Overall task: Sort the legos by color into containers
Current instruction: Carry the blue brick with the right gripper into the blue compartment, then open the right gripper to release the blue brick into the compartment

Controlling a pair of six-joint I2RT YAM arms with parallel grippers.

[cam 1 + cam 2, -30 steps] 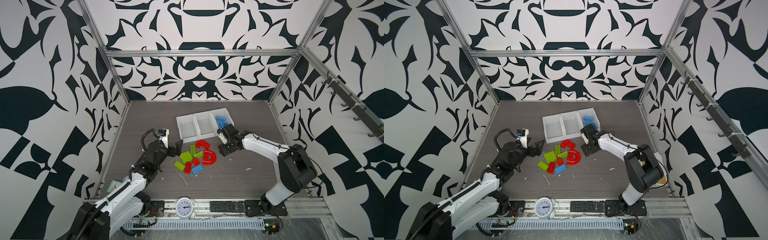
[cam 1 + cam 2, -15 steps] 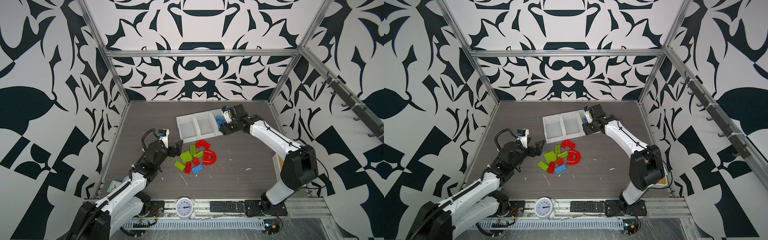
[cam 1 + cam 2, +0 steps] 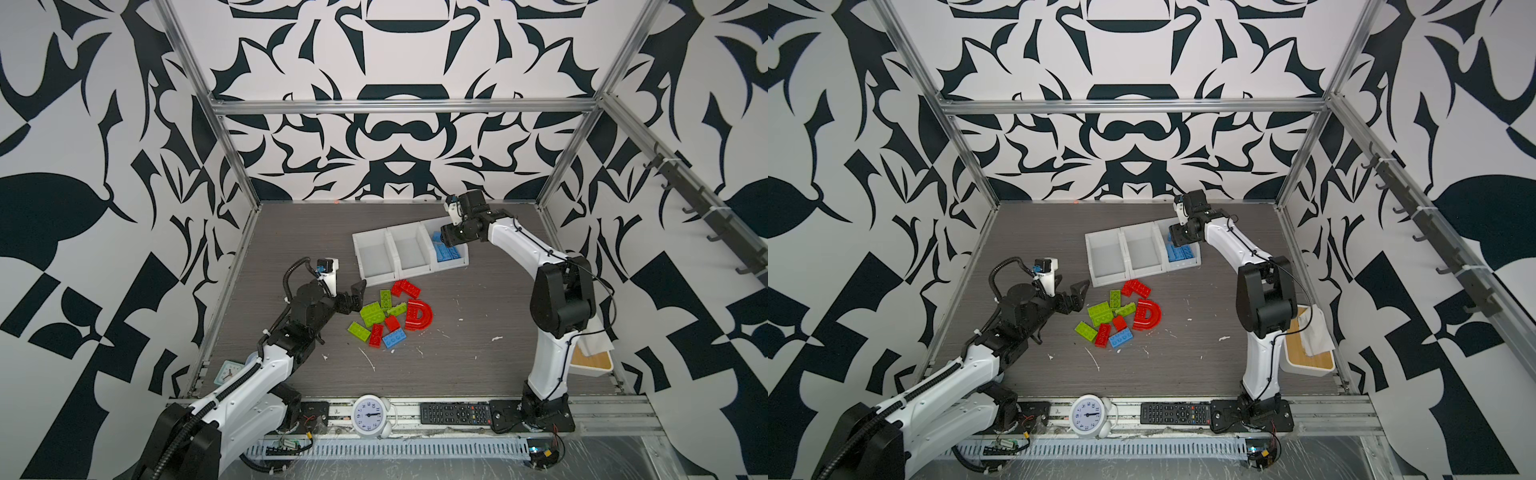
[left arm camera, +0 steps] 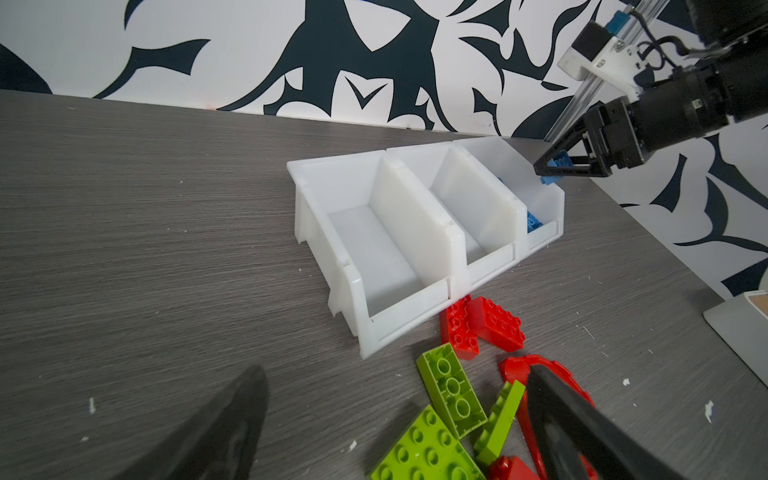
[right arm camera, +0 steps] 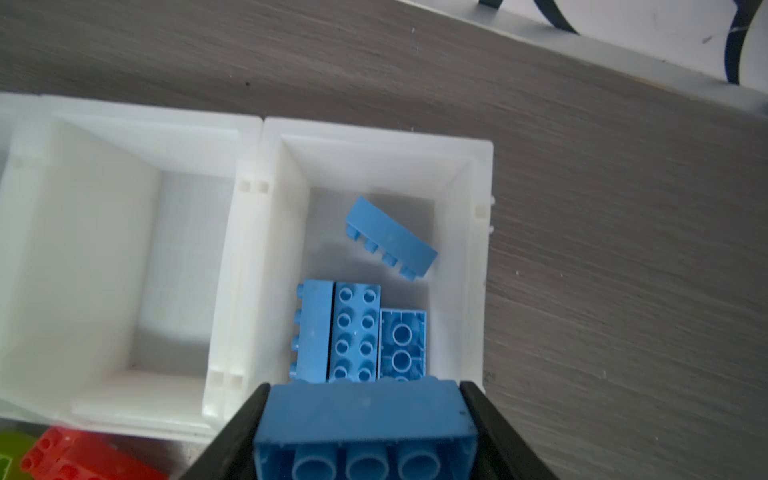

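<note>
- In the right wrist view we see a blue studded plastic brick (image 5: pixel 365 428) clamped between the two fingers of the right hand (image 5: pixel 363 388). Its hollow underside faces the camera.
- The brick hangs above the end bin of the three joined white plastic bins (image 4: pixel 415 216), the rightmost bin in both top views.
- Inside that end bin we count four more blue bricks (image 5: pixel 355 332): two on their sides, one studs up, one upside down.
- Just in front of the bins we find a loose pile on the grey wood-grain counter (image 3: pixel 291 232). It has lime green bricks (image 3: pixel 371 313), red bricks (image 3: pixel 406 286), a red D-shaped arch (image 3: pixel 419 314) and a loose blue brick (image 3: pixel 394 339).
- The left hand (image 3: pixel 356 296) sits just left of the pile in both top views, with its fingers spread wide open.
- At the counter's front edge we note a white alarm clock (image 3: pixel 370 415) and a black remote (image 3: pixel 455 412).
</note>
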